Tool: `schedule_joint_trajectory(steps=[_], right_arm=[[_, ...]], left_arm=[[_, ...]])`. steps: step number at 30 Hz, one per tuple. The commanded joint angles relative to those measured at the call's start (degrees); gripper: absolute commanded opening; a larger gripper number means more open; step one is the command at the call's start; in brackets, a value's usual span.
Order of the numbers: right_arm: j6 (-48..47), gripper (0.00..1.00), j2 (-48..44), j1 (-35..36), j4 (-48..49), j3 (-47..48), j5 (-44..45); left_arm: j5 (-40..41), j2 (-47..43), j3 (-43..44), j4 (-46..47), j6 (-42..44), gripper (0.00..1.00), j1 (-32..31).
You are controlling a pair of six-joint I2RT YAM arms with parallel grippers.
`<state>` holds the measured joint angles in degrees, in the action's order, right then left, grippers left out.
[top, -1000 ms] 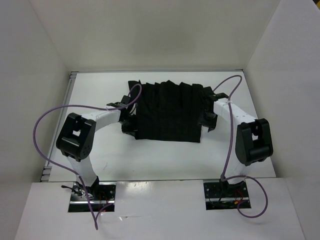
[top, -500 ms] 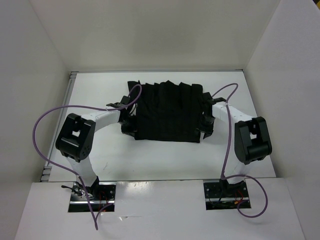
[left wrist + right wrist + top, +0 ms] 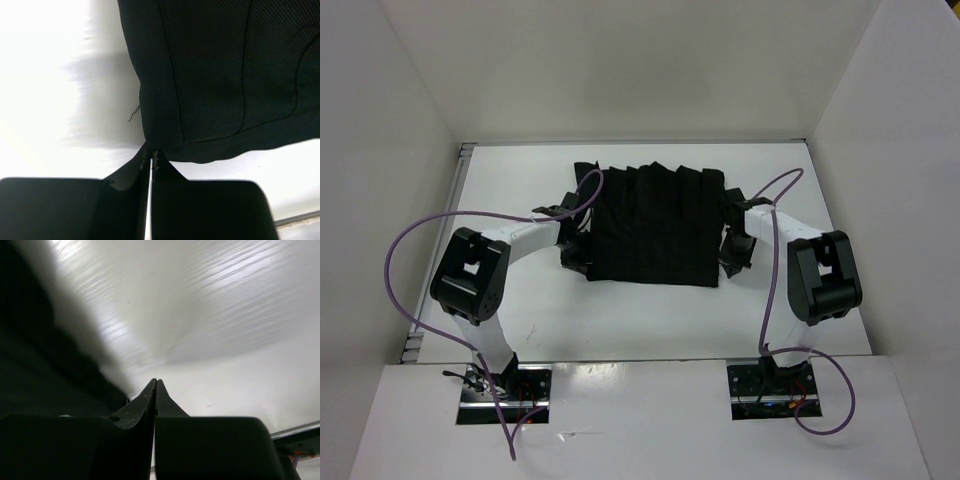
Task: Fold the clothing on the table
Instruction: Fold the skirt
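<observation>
The clothing (image 3: 655,225), a black pleated garment, lies spread on the middle of the white table (image 3: 620,320). My left gripper (image 3: 585,263) sits at its near left corner. In the left wrist view the jaws (image 3: 150,152) are shut, with the corner of the clothing (image 3: 225,75) pinched at their tips. My right gripper (image 3: 727,262) is at the garment's near right edge. In the right wrist view its jaws (image 3: 156,383) are pressed together over bare table. The clothing (image 3: 45,380) lies just left of them, and I see no fabric between the tips.
White walls (image 3: 400,180) close in the table on the left, back and right. A purple cable (image 3: 420,235) loops out from the left arm, and another (image 3: 778,260) from the right arm. The arm bases (image 3: 505,385) stand at the near edge.
My right gripper has moved in toward the garment's near right edge and gone from open to shut. The left arm and the clothing have stayed put.
</observation>
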<state>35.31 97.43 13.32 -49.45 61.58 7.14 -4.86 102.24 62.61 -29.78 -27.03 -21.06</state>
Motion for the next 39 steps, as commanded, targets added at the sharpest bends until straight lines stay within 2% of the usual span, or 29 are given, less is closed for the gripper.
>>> schedule_joint_trajectory(steps=[1, 2, 5, 7, 8, 9, 10, 11, 12, 13, 16, 21, 26, 29, 34, 38, 39], right_arm=[[4.8, 0.00, -1.6, -1.1, -4.2, 3.3, 11.8], [6.2, 0.00, -1.6, -1.1, -4.2, 3.3, 14.4], [5.1, 0.00, -1.6, -1.1, -4.2, 3.8, 14.4], [4.5, 0.00, -1.6, -1.1, -3.4, 3.8, 11.5], [3.2, 0.00, -1.6, -1.1, -2.7, 3.8, 10.5], [2.3, 0.00, -2.5, -1.1, -2.0, 3.2, 7.5], [1.4, 0.00, -3.0, -1.1, -1.4, 3.2, 5.6], [-0.3, 0.08, -4.2, -1.1, -0.4, 3.2, 3.5], [-1.3, 0.34, -4.7, -1.1, 0.1, 3.2, -0.9], [-1.8, 0.40, -4.7, -1.1, 0.1, 3.2, -2.5], [-3.0, 0.49, -5.9, -1.1, 0.8, 2.7, -8.1], [-3.5, 0.51, -7.3, 0.0, 3.0, 0.0, -14.0], [-3.5, 0.51, -3.7, 2.2, 6.7, -2.3, -18.1], [-3.5, 0.50, -0.8, 2.8, 7.3, -3.0, -17.3], [-2.4, 0.39, 1.2, 3.4, 7.3, -3.5, -13.3], [-1.2, 0.00, 0.7, 3.4, 5.0, -2.1, -6.4], [-1.2, 0.00, 0.7, 3.4, 5.0, -2.1, -6.3]], left_arm=[[7.4, -1.0, -1.6, -5.8, 1.4, 0.00, 0.5], [7.9, -1.0, -1.6, -5.8, 1.4, 0.00, 0.5], [7.1, -1.5, -1.6, -5.8, 1.4, 0.00, 0.5], [5.3, -3.3, -1.6, -5.8, 1.4, 0.03, 0.5], [3.2, -4.1, -1.6, -5.3, 1.4, 0.17, 0.5], [2.2, -5.0, -1.1, -5.3, 1.4, 0.36, 0.5], [1.1, -7.1, -1.1, -4.7, 1.4, 0.43, 0.5], [-0.6, -7.9, -1.1, -4.1, 1.4, 0.45, 0.5], [-0.6, -8.5, -0.5, -4.1, 1.4, 0.49, 0.5], [-1.3, -8.5, -0.5, -4.1, 1.4, 0.51, 0.5], [-1.3, -8.5, 1.0, -5.1, 1.4, 0.53, 0.5], [-1.3, -9.8, 1.6, -5.8, 1.4, 0.54, 0.5], [-1.3, -9.8, 1.6, -5.8, 1.4, 0.54, 1.0], [-0.7, -9.8, 1.6, -5.8, 1.4, 0.54, 1.6], [-1.2, -10.4, 1.1, -5.8, 1.4, 0.57, 3.4], [-4.6, -11.6, -0.2, -3.7, 0.8, 0.58, 5.6], [-5.2, -12.1, -0.7, -3.7, 0.8, 0.58, 5.6]])
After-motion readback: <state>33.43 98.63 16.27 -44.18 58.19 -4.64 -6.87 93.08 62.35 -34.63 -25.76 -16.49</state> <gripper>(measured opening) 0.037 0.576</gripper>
